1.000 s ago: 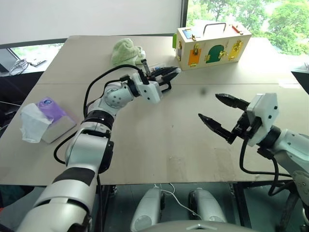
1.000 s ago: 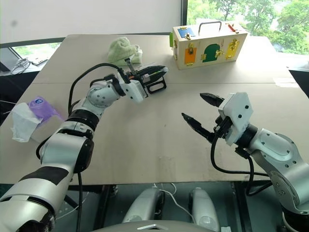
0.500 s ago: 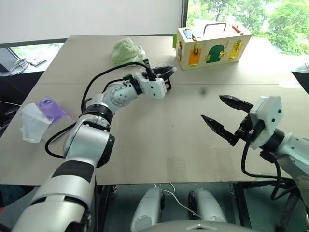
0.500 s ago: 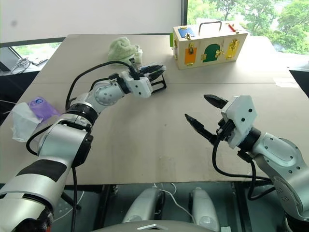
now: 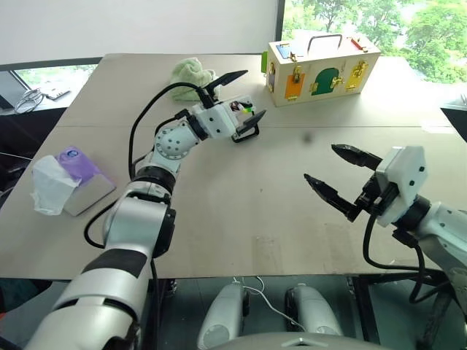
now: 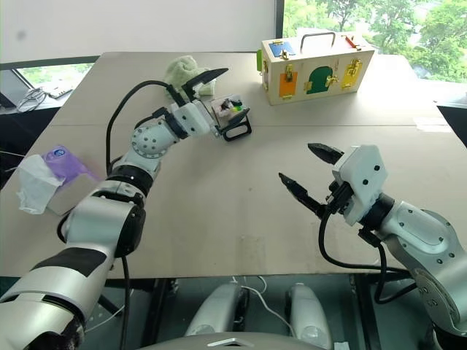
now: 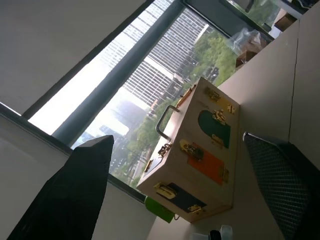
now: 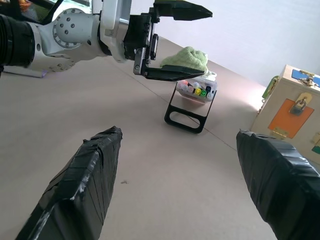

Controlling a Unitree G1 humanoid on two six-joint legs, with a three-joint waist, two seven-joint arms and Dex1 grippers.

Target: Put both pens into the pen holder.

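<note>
The pen holder (image 5: pixel 238 111), a small clear box on a black frame, stands tilted at the table's middle back. Coloured pen ends (image 8: pixel 196 91) stick out of its top; I cannot tell the two pens apart among them. My left gripper (image 5: pixel 237 99) is wide open right at the holder, one finger above it and the other (image 5: pixel 253 119) just in front of it, nothing between them. My right gripper (image 5: pixel 322 162) hangs open and empty over the table's right side, well short of the holder. The right wrist view shows the holder's black frame (image 8: pixel 184 118) ahead.
A yellow wooden latch box (image 5: pixel 321 65) with a handle stands at the back right, also in the left wrist view (image 7: pixel 200 160). A green cloth (image 5: pixel 191 75) lies behind the holder. A tissue pack (image 5: pixel 69 179) sits at the left edge.
My left gripper, shut at the holder's top a second ago, has opened wide and rolled, its upper finger swinging up. The right arm has stayed still.
</note>
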